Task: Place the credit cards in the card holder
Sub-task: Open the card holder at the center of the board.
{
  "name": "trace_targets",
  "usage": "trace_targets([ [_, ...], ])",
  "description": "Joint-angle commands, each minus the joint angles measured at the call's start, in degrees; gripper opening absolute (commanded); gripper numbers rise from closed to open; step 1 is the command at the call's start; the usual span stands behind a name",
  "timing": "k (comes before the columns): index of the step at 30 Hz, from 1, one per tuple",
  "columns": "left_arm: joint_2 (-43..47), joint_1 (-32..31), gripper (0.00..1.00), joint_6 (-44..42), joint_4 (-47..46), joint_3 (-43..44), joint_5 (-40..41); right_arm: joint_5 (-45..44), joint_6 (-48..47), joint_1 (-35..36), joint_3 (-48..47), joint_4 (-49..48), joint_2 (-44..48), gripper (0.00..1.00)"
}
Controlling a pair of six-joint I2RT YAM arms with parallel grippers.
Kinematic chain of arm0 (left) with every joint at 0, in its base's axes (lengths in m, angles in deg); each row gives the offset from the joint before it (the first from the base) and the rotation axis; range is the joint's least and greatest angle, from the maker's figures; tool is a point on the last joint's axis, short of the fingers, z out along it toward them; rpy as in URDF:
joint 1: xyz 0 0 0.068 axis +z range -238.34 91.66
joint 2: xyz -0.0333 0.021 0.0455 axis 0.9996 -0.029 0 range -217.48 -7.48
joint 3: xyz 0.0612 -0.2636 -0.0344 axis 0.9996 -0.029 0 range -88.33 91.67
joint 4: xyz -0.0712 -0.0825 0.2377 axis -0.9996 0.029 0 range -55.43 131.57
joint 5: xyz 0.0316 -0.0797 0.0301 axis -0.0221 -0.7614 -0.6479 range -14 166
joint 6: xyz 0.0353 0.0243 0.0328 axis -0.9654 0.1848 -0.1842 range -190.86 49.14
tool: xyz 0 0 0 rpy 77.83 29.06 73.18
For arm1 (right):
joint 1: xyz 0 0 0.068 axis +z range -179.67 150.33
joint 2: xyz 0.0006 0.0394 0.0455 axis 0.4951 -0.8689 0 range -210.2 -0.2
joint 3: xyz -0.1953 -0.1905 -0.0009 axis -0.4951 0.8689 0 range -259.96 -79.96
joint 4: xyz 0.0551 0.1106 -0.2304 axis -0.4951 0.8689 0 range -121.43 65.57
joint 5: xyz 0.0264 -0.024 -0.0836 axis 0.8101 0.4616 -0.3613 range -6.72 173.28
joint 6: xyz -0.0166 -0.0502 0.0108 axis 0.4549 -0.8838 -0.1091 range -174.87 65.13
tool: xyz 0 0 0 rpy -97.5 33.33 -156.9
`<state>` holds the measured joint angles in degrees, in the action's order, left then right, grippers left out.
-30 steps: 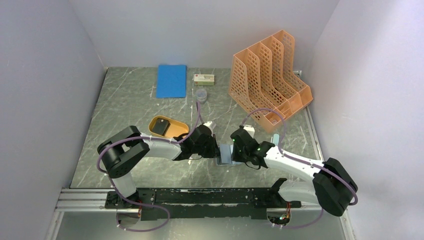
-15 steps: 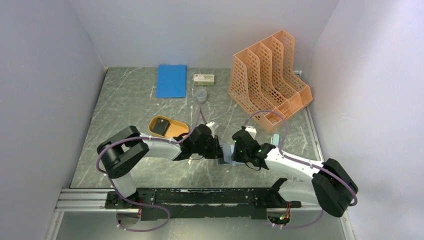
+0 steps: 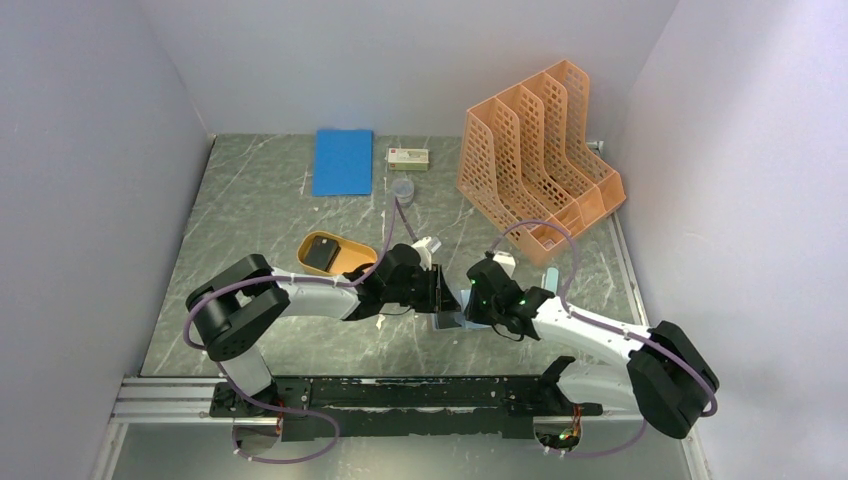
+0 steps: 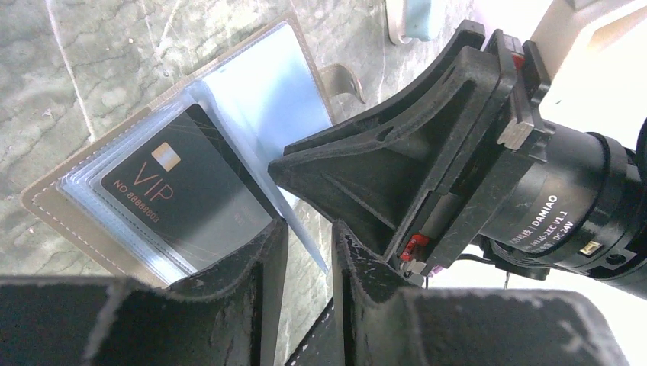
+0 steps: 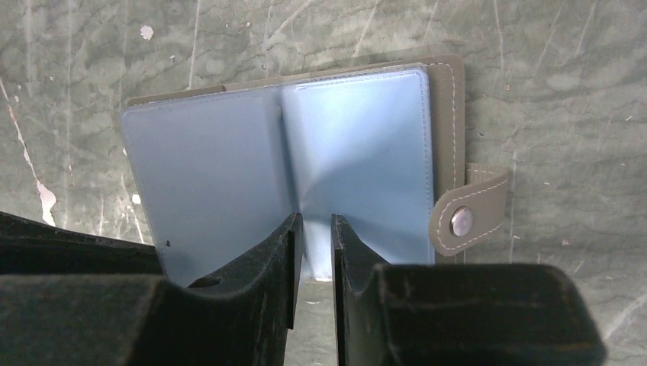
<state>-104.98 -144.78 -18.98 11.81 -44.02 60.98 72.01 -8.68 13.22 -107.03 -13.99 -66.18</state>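
Card holder [image 3: 447,318] lies open on table [image 3: 250,220], centre front. One card [image 4: 179,194] in its sleeve; second card [image 3: 320,250] in tray [image 3: 358,258], behind-left. Notebook [image 3: 342,161], file rack [image 3: 535,150] at back.

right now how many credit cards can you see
2: a black VIP card in a clear sleeve of the open card holder, a dark card in the orange tray. Others may be hidden.

Card holder [image 5: 358,145] open, blue sleeves showing; jaws part open at centre leaf.
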Motion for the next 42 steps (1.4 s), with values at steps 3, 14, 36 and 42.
trace_targets([
  [3,0.2,-0.1,0.33,0.6,-2.8,1.9,-1.0,-0.1,-0.1,-0.7,0.9,0.2,1.2,0.24],
  [14,-2.8,-0.2,0.13,0.0,-1.2,4.8,-0.5,1.0,0.1,-0.7,1.7,-0.1,2.6,0.25],
  [36,-6.4,-0.6,0.05,-0.9,0.7,5.2,1.9,1.4,2.4,-0.9,1.9,4.8,15.8,0.42],
  [42,-6.5,-0.6,0.05,-0.5,0.4,4.9,1.9,4.7,0.8,-0.9,2.8,2.7,16.9,0.48],
])
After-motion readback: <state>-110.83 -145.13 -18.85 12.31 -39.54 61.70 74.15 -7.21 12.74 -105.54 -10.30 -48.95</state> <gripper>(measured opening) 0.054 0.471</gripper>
